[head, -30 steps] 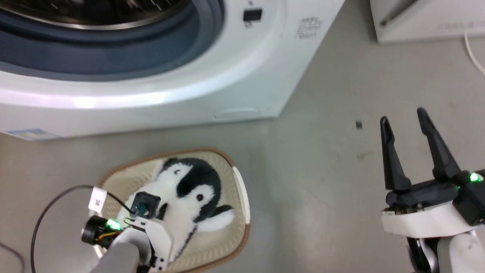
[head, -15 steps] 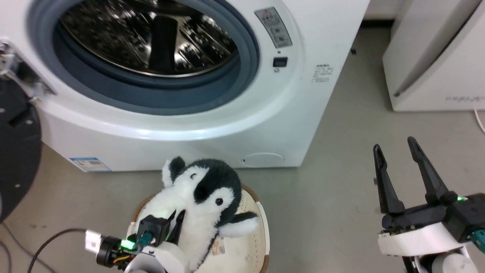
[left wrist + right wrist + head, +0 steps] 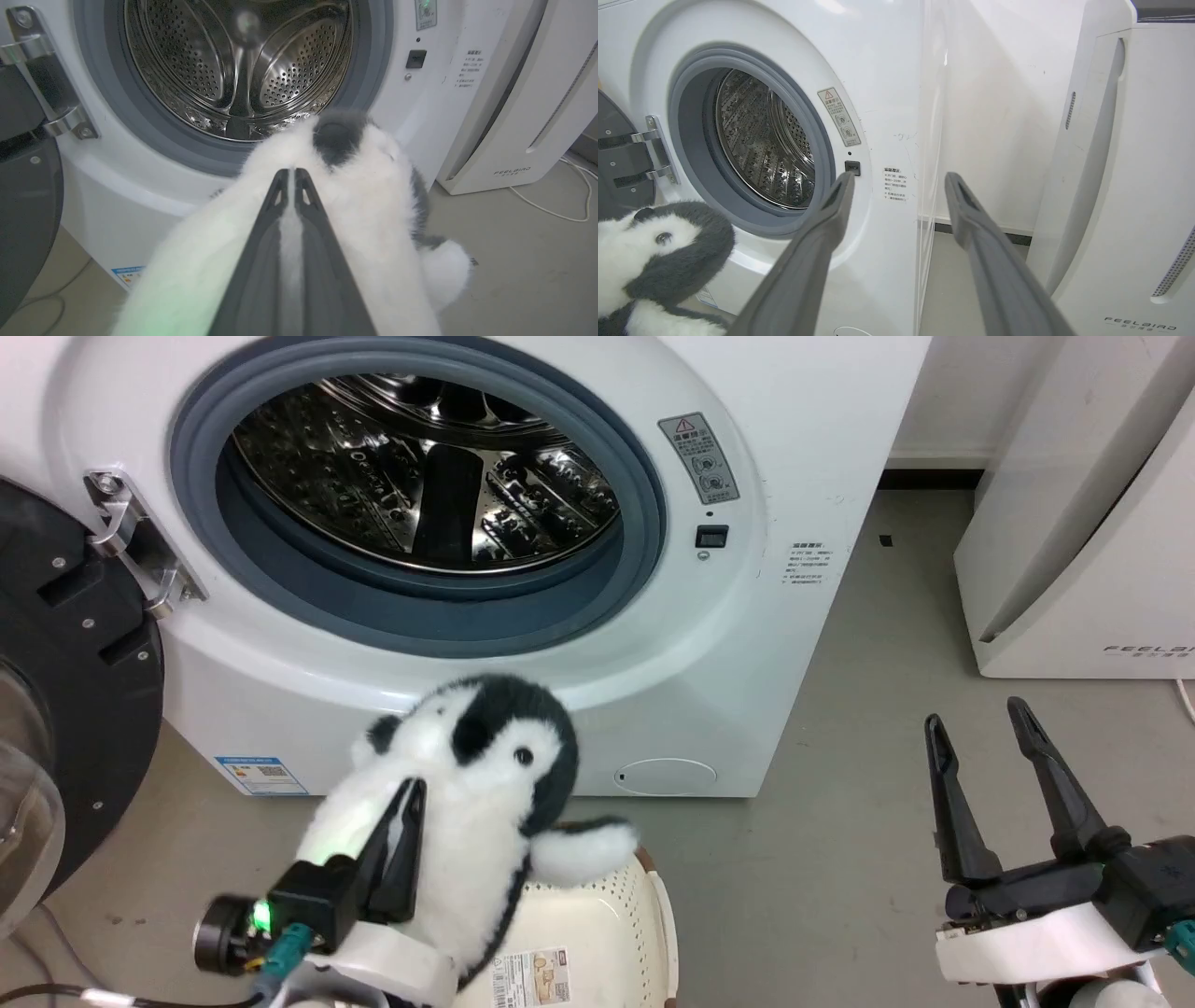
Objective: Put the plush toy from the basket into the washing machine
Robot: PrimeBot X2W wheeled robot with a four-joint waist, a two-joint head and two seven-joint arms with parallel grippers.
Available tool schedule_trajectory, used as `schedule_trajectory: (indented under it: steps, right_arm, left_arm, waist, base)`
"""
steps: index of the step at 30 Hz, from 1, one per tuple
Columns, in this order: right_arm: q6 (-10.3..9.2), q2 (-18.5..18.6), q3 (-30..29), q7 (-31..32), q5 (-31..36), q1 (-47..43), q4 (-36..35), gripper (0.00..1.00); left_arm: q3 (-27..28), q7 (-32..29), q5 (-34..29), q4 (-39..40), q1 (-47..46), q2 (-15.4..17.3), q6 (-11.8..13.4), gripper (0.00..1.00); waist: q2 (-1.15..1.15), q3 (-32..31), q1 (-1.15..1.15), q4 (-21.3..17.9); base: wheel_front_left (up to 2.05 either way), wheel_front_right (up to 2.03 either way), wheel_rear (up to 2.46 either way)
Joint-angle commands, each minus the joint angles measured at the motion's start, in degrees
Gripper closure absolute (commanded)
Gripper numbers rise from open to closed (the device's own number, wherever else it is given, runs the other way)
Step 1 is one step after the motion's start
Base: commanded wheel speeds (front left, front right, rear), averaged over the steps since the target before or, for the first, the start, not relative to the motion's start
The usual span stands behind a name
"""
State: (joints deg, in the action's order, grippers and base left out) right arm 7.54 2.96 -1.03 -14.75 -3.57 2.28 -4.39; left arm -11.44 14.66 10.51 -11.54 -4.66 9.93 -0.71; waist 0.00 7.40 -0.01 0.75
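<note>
Pinching plush toy [image 3: 467, 775], left tool [image 3: 414, 789] is holding it above basket [image 3: 607, 933], lower centre | right tool [image 3: 976, 717] is hanging spread, lower right

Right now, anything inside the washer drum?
The drum shows bare perforated steel and its ribs, no laundry. Its bottom front is hidden by the grey seal and, in the left wrist view, by the plush toy.

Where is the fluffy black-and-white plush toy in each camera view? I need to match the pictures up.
Head view: the fluffy black-and-white plush toy is lower centre-left, below the porthole and over the cream perforated basket.
Left wrist view: the toy fills centre to bottom, clamped in the left gripper.
Right wrist view: the toy is in the bottom-left corner.
Shared landmark: the white washing machine's round grey gasket.
</note>
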Motion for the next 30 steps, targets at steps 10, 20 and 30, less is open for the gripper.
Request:
schedule_trajectory:
  steps: [10, 20, 30]
  right_arm:
    - [-0.05, -0.08, 0.19, -0.25, -0.81, 0.54, -0.77, 0.0]
    - [-0.05, -0.08, 0.7, -0.25, -1.3, 3.39, -2.5, 0.0]
    - [-0.05, -0.08, 0.2, -0.25, -2.31, 7.88, -6.11, 0.0]
  left_arm:
    - [4.48, 0.33, -2.68, 9.01, -3.68, -0.92, -3.8, 1.0]
    - [10.13, 0.34, -1.22, 5.86, -16.29, 0.74, -5.49, 1.0]
    - [12.27, -0.05, 0.73, -6.14, -38.21, 9.33, -6.49, 1.0]
  waist:
    - [0.0, 3.93, 0.01, -2.09]
    - [0.0, 11.17, 0.01, -5.69]
    - [0.0, 24.28, 0.01, -9.87]
  base:
    - [0.0, 0.0, 0.0]
    - [0.0, 0.0, 0.0]
    - [0.0, 0.0, 0.0]
